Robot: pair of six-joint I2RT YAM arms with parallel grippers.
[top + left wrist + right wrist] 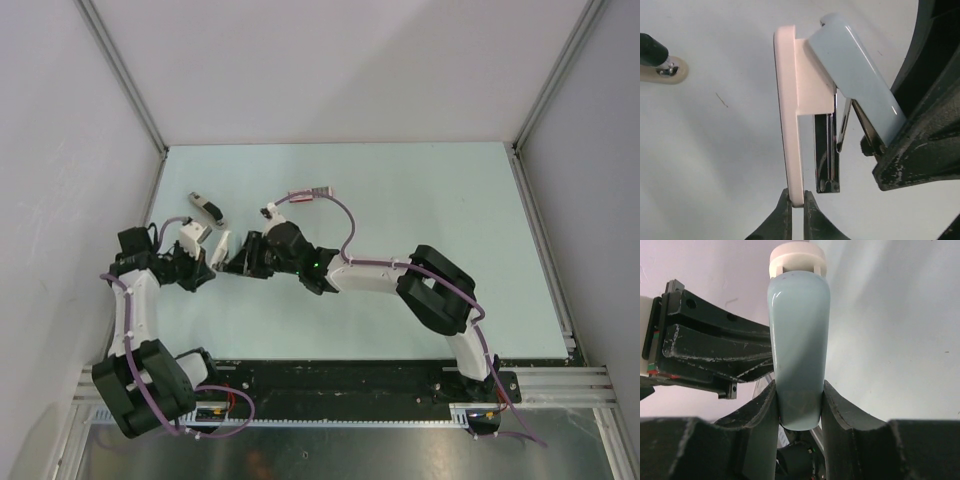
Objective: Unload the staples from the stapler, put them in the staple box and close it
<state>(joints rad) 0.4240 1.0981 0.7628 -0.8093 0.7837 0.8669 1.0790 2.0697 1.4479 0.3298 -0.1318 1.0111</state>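
Stapler [812, 95] gripped open: left fingers [776, 222] pinch base, right fingers [845, 415] clamp cover; staples indiscernible.

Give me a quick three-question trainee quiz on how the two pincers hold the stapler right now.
1. True or false: the left pincer is shut on the thin base edge of the stapler.
2. Multiple choice: the right pincer grips the stapler by its A) pale blue cover B) pinkish base C) nothing at all.
3. Fill in: in the left wrist view the stapler is hinged ___, with its metal magazine exposed.

Key: 1 true; 2 A; 3 open.
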